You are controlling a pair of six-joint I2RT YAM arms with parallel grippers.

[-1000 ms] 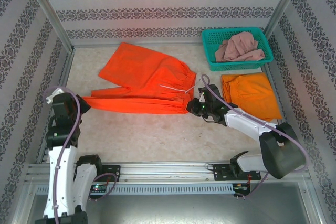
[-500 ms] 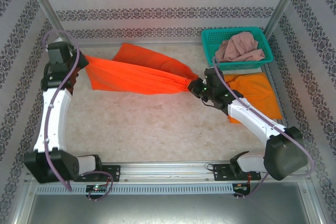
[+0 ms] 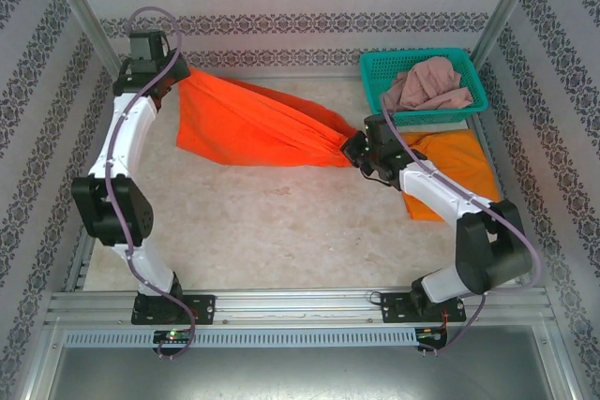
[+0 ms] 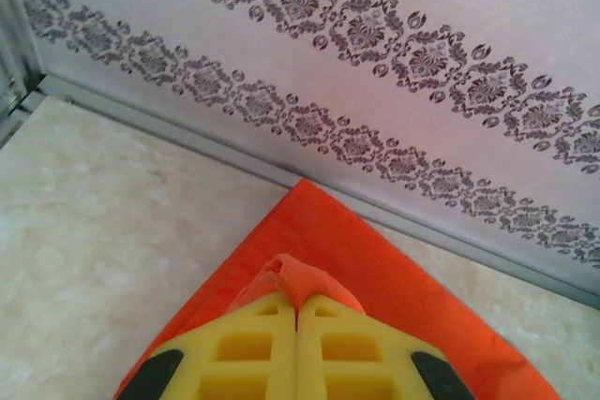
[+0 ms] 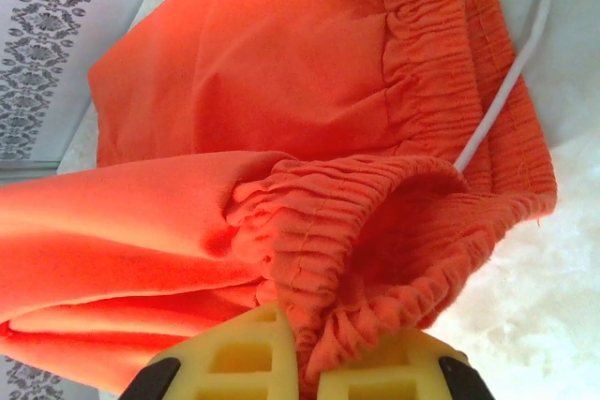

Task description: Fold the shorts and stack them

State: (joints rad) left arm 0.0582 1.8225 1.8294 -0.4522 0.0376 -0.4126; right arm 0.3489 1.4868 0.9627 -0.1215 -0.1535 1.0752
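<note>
Top external view, near side first: bare table (image 3: pixel 281 222), nothing stacked on it. (me)

And the claws? (Jo)

The right gripper (image 3: pixel 354 150), middle right, is clamped shut on the red shorts (image 3: pixel 253 124). Its wrist view shows the gathered waistband (image 5: pixel 422 53) bunched between the yellow fingers (image 5: pixel 234 358), and the white drawstring (image 5: pixel 506 91) dangling loose. Just right of it the yellow shorts (image 3: pixel 459 170) lie flat, partly under that arm. (me)

Further back? (Jo)

The red shorts are strung from there to the far left corner, where the left gripper (image 3: pixel 173 77) has its jaws closed on a small tuck of cloth near a corner. Far right, the pink shorts (image 3: pixel 427 86) sit heaped in the basket (image 3: pixel 424 119). (me)

What worries you? (Jo)

That left pinch. It holds very little fabric, so a hard pull between the arms could tear it free and drop that end in a heap. The right one holds a wad, not a clean edge, so I'd guess any fold laid from it lands crooked. The loose drawstring could catch under the cloth or on a finger. And the right arm, working so close, might drag the yellow shorts out of shape. (me)
</note>
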